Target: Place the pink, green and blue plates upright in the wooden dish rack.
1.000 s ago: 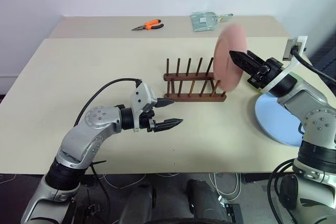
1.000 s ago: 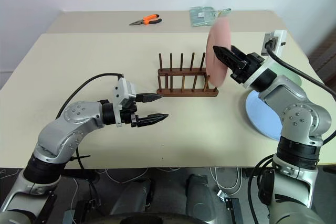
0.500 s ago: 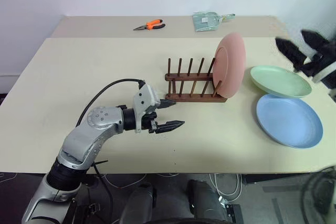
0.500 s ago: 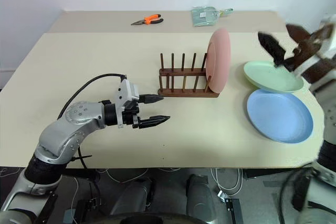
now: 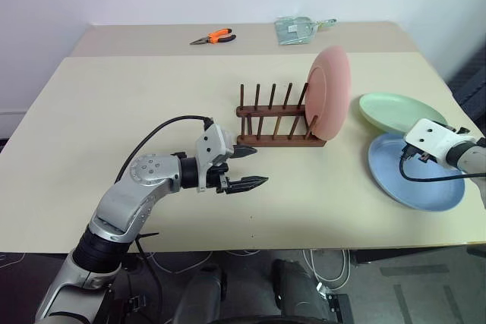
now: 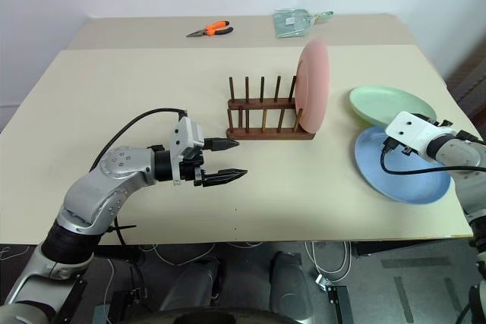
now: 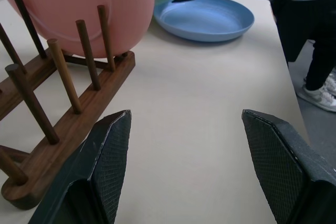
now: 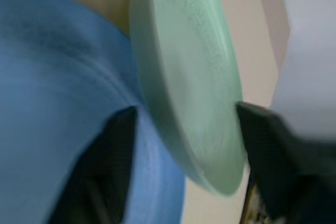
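The left tool [image 5: 249,166] hovers low over the table [image 5: 114,111] with its two black, cross-hatched fingers spread wide and nothing between them, pointing toward the near end of the wooden dish rack [image 5: 275,123]. The right tool [image 8: 178,161] sits at the rim of the green plate [image 5: 402,113]: in its wrist view the dark fingers [image 8: 113,150] straddle the plate's smooth, matte edge, one on either side, but whether they are pressing on it or merely bracketing it cannot be told.

The rack is dark brown wood, two rows of thin round pegs rising from a low base. The pink plate [image 5: 328,95] stands upright on edge at the rack's right end, leaning against the pegs, a plain round matte disc with a shallow lip. The green plate lies tilted on the table to the right of the rack, its near edge overlapping the blue plate [image 5: 416,181], which lies flat just in front of it.

On the far strip of table lie orange-handled pliers [image 5: 213,36] and a clear plastic packet [image 5: 298,29].
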Motion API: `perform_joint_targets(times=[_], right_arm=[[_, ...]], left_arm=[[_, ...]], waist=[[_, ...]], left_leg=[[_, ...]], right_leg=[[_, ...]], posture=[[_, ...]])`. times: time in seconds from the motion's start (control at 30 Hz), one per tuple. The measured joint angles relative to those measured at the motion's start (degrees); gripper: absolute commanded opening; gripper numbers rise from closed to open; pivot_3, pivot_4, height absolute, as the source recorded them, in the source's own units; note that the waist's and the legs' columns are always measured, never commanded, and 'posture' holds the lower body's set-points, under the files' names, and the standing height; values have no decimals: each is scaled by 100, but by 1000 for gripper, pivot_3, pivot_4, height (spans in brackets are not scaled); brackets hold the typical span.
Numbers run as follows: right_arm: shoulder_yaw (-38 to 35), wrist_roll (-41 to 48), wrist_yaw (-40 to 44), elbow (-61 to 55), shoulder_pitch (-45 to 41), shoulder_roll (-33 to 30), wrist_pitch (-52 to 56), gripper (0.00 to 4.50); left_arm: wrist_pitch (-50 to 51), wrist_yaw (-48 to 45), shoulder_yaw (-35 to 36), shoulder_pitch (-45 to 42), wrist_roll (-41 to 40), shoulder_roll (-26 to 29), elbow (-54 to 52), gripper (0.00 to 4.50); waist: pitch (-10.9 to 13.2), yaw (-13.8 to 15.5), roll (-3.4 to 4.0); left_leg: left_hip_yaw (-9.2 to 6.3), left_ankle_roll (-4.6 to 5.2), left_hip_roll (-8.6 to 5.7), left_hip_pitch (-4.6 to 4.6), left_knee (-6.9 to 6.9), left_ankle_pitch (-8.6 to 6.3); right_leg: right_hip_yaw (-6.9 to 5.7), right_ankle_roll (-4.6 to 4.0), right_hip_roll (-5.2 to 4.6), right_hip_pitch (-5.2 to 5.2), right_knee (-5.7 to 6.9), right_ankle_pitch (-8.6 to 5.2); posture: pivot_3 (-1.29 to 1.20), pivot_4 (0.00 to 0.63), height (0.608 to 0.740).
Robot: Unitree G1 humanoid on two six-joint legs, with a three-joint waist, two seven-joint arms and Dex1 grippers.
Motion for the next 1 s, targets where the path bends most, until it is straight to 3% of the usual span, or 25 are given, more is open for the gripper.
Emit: perform_joint_targets(times=[0.1, 0.27, 0.37, 0.43, 0.53, 0.67, 0.73, 0.87, 1.0], right_arm=[[84, -173, -56, 331, -107, 126, -300, 31], [-176, 47, -153, 262, -116, 356, -529, 31], [-975, 1111, -111, -460, -238, 849, -117, 31], [-1637, 2463, -38, -1407, -536, 1321, 778, 31], [-2290, 4560, 83, -2931, -824, 1523, 2209, 31], [-2571, 7256, -92, -4318, -1136, 1836, 3460, 31], [-2545, 8083, -321, -4673, -1249, 1983, 3786, 31], [-2126, 8814, -776, -4971, -1354, 2286, 4134, 31], [-1430, 8485, -995, -4946, -1267, 2520, 4358, 31]], left_arm=[[-1, 2, 0, 2, 5, 3, -2, 3459], [-6, 38, 14, 47, 45, 22, -8, 3459], [-115, 78, 42, 49, 126, 20, 41, 3459], [-212, 144, 86, 40, 182, 14, 169, 3459], [-319, 167, 215, 45, 240, 24, 386, 3459], [-543, 173, 461, 124, 340, 113, 709, 3459], [-656, 174, 543, 211, 389, 168, 843, 3459], [-779, 171, 689, 379, 454, 229, 1001, 3459], [-821, 168, 765, 470, 455, 247, 962, 3459]], waist=[[0, 5, -1], [1, 2, 0], [2, -27, 3], [4, -28, 6], [4, 35, 3], [4, 63, -1], [4, 73, -2], [4, 103, -1], [4, 111, -1]], left_leg=[[-1, 0, -1, -1, 1, 0], [-3, 0, -1, 1, 0, 0], [-2, 0, 2, 4, -1, 0], [-9, 0, 4, 4, -1, 0], [-34, 1, 3, -5, -1, 0], [-40, 2, 4, -7, -1, -1], [-40, 2, 4, -7, 0, -1], [-37, 2, 4, -6, -2, -1], [-35, 2, 2, -9, -2, -1]], right_leg=[[1, 0, 0, 0, 0, 0], [3, 1, 0, 2, 0, 1], [5, 2, 3, 1, 5, 2], [4, 3, 6, 1, 6, 2], [-10, 15, 8, 4, 2, 6], [-17, 2, 2, 7, -5, -1], [-18, 1, 2, 7, -5, -2], [-17, 0, 1, 3, -4, -2], [-17, 0, 1, -2, -2, -1]], posture=[[0, 150, 740], [0, 150, 740], [0, 150, 740], [0, 150, 740], [0, 150, 740], [0, 150, 740], [0, 150, 740], [0, 150, 740], [0, 150, 740]])
